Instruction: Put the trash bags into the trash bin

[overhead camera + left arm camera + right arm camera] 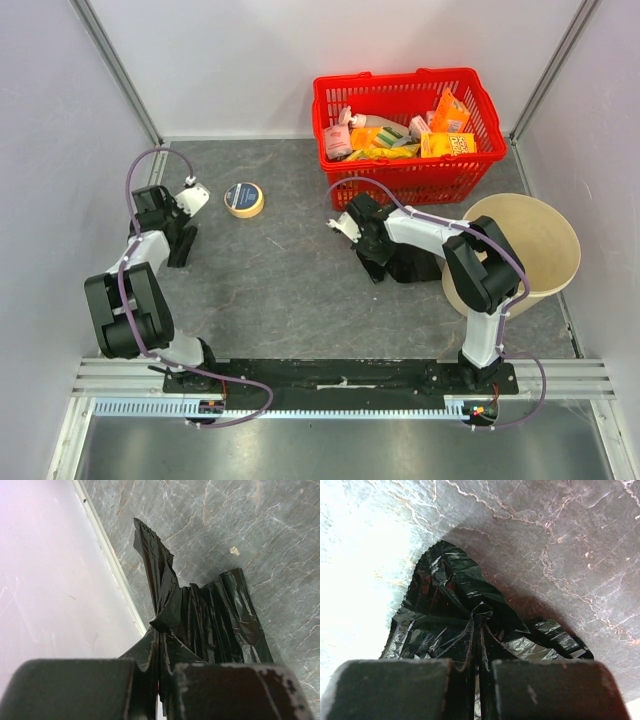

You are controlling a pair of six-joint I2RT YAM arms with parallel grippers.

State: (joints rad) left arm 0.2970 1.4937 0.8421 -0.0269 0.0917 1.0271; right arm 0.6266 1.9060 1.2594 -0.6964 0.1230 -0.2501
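Note:
My left gripper (184, 243) is by the left wall, shut on a crumpled black trash bag (210, 615) that hangs from the jaws (162, 636) down to the grey floor. My right gripper (376, 260) is shut on a second black trash bag (412, 268), which shows in the right wrist view (445, 605) pinched at its gathered middle between the jaws (481, 622) just above the floor. The round beige trash bin (545, 240) stands at the right, directly beside the right arm, with nothing visible inside.
A red wire-mesh basket (405, 180) with several packaged goods stands at the back, just behind the right gripper. A roll of tape (244, 199) lies at the back left centre. White walls close in the left (45, 580), back and right sides.

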